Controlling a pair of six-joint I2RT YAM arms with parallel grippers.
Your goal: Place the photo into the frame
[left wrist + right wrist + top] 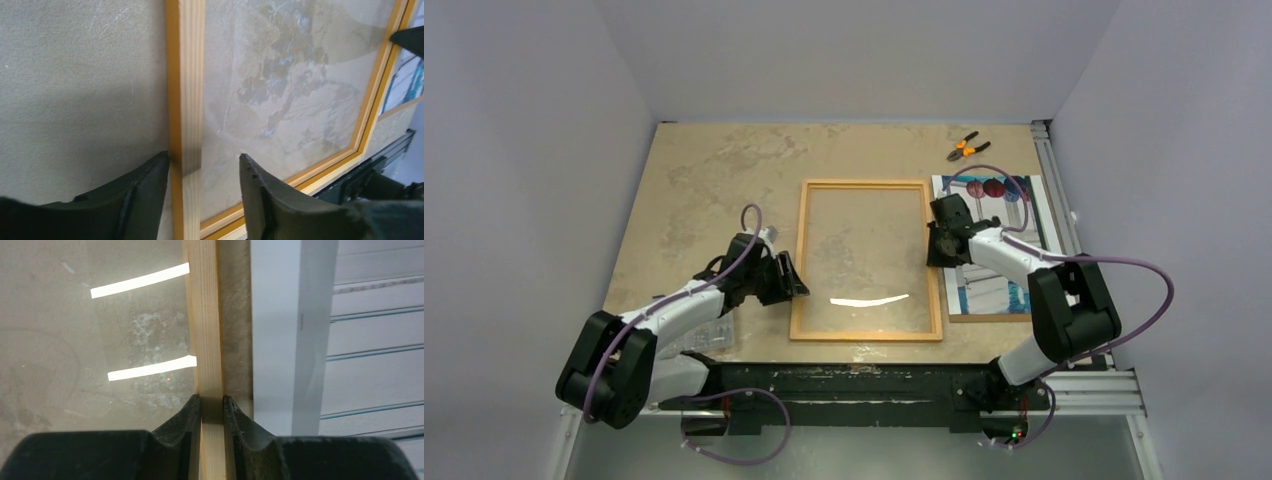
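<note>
Fingers of the right gripper pinch the frame by its right rail; the left gripper stands spread astride the left rail. The frame lies flat on the table, with the photo just beside it on the right. The step in hand looks like positioning the frame; next calls for letting go and fetching the photo.

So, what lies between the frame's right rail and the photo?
Only a narrow strip of bare table, clear in the right wrist view; the right end effector pinches the frame beside it.

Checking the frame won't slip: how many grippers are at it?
2. The left gripper straddles the frame's left rail, jaws open; the right gripper is clamped on its right rail. None hidden.
</note>
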